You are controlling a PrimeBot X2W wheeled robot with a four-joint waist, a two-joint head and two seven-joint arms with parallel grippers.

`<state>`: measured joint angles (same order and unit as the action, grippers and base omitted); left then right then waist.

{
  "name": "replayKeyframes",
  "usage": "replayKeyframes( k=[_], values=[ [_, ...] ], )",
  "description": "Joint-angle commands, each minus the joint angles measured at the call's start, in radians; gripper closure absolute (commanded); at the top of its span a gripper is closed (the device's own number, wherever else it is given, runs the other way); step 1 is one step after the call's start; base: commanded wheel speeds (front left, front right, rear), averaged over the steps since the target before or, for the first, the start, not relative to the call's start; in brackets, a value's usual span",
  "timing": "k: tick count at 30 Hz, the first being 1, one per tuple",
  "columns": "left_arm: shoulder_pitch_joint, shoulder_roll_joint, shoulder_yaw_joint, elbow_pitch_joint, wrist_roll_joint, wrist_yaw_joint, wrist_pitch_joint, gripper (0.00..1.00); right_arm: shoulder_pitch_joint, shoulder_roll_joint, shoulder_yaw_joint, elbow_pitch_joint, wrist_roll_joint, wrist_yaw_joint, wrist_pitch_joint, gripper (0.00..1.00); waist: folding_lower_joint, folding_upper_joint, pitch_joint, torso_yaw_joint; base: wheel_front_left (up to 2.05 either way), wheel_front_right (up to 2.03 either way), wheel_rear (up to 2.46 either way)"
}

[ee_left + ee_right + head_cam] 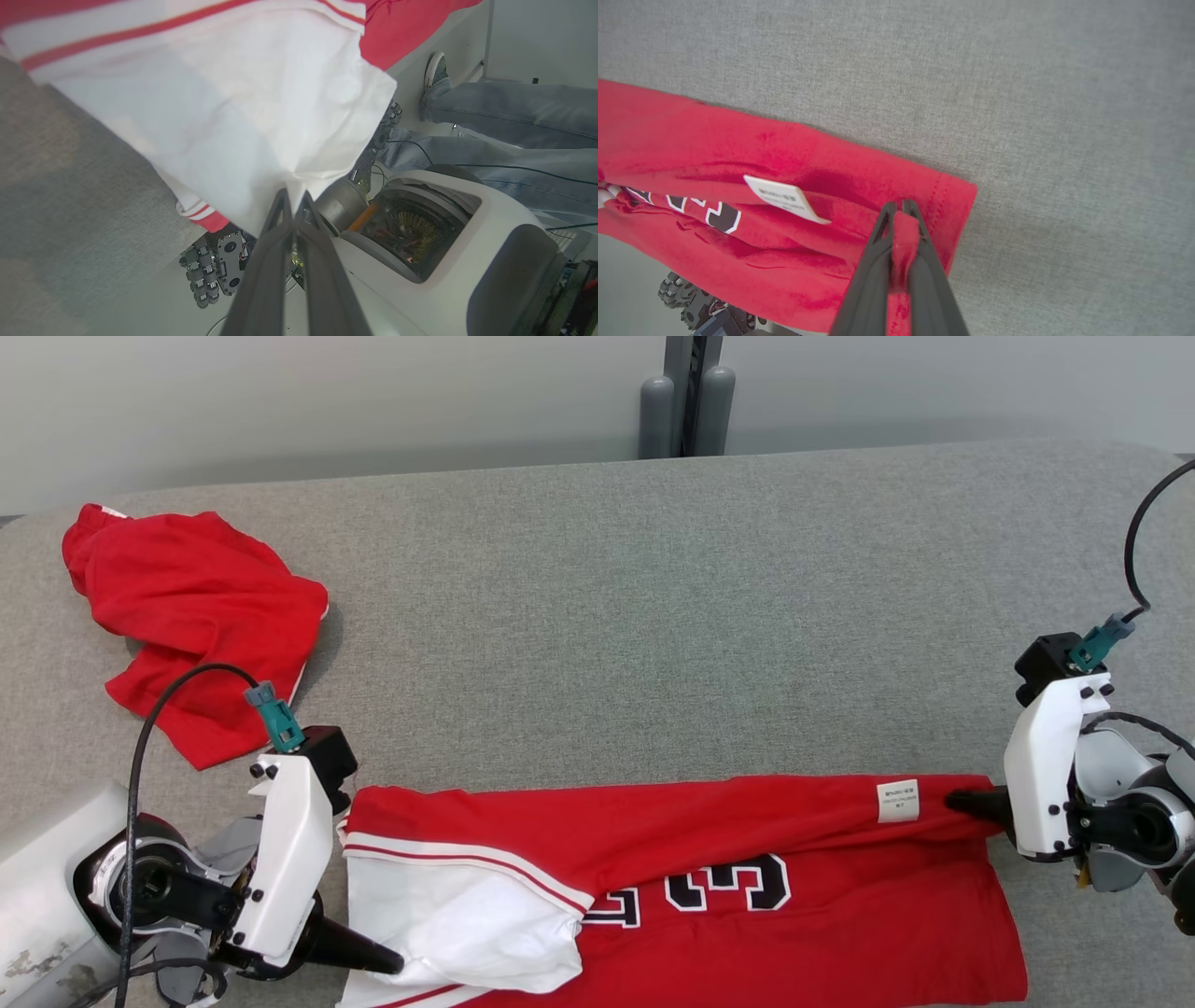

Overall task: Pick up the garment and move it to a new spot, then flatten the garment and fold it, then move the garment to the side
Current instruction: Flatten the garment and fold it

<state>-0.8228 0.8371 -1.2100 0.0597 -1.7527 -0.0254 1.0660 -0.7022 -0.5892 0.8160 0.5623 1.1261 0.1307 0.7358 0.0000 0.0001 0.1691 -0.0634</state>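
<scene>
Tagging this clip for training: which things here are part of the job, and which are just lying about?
In the job: red jersey, left gripper, right gripper, both shut on it.
Lying about: crumpled red garment, person's legs.

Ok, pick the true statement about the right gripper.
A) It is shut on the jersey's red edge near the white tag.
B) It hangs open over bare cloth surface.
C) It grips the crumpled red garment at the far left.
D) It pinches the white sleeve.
A: the right gripper has its fingers closed on a fold of the jersey at its red edge, just beside the white tag.
</scene>
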Motion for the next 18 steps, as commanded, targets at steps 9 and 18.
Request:
replayKeyframes(
  k=[9, 18],
  values=[
    [0.025, -0.015, -0.005, 0.016, -0.002, -0.009, 0.005, 1.00, -0.001, -0.001, 0.020, 0.014, 0.022, 0.000, 0.019, 1.00, 0.0000, -0.0001, -0.004, -0.001, 0.00, 0.00, 0.00],
    [0.052, -0.033, -0.015, 0.045, 0.021, -0.019, -0.010, 0.00, -0.005, 0.004, 0.028, 0.031, 0.019, 0.000, 0.003, 0.00, 0.0000, -0.0001, -0.009, 0.000, 0.00, 0.00, 0.00]
  ],
)
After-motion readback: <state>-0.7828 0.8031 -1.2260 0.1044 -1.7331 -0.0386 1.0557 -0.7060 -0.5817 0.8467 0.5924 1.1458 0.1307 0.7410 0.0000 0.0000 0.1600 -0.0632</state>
